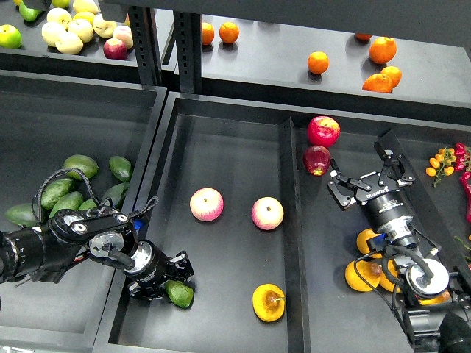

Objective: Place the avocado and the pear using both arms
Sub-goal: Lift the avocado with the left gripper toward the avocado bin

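**Avocado at the left claw, pear lying free in the middle tray**

The avocado [181, 293] lies near the front-left corner of the middle tray [221, 147]. Its long axis runs roughly from upper left to lower right, and the end I can see, toward the lower right, looks rounded; the other end is hidden behind my left claw [163, 285]. That claw sits right against the fruit, but it is dark and seen end-on, so I cannot tell how far it is open or whether it grips the avocado.

The pear [268, 302] rests on the tray floor to the right of the avocado, clear of it. Its short brown stem points right, toward the divider wall.

My left arm [88, 235] comes in low from the left edge, crosses the tray wall and angles down to the right, wrist dipped toward the floor.

My right arm [401, 228] rises from the lower right corner and points up and left over the right tray [346, 243]. The right claw [366, 176] is spread wide and holds nothing, just beside a red apple [316, 159].

Two pink apples [207, 204] sit mid-tray.
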{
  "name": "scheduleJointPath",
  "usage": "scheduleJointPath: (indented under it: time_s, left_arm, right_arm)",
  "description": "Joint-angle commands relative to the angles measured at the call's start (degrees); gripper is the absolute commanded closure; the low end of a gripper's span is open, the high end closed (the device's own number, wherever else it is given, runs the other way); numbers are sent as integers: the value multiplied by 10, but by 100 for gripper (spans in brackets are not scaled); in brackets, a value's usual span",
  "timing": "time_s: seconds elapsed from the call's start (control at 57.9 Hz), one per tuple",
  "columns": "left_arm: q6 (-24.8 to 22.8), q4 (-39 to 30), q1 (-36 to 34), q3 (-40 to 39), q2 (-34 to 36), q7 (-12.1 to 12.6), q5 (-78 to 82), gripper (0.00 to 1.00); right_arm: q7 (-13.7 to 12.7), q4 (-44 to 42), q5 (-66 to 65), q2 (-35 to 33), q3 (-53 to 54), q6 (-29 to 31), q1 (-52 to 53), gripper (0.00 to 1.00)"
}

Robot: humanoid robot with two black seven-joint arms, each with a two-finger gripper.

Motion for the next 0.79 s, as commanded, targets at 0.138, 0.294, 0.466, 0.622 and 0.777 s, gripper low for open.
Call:
scheduleJointPath:
  time_s: [0.138, 0.294, 0.466, 0.622, 0.777]
  left_arm:
    - [1, -12, -56, -25, 36, 0, -9, 61]
    - [1, -19, -91, -36, 103, 0, -55, 61]
    - [1, -30, -104, -35, 184, 0, -63, 61]
    - [1, -29, -88, -22, 245, 0, -63, 59]
    - [1, -20, -63, -18, 255, 0, -63, 57]
  right_arm:
    - [0, 1, 0, 0, 1, 0, 0, 1]
    - [0, 1, 0, 0, 1, 0, 0, 1]
    - [0, 1, 0, 0, 1, 0, 1, 1]
    - [0, 1, 0, 0, 0, 0, 1, 1]
    - [0, 3, 0, 0, 0, 0, 2, 1]
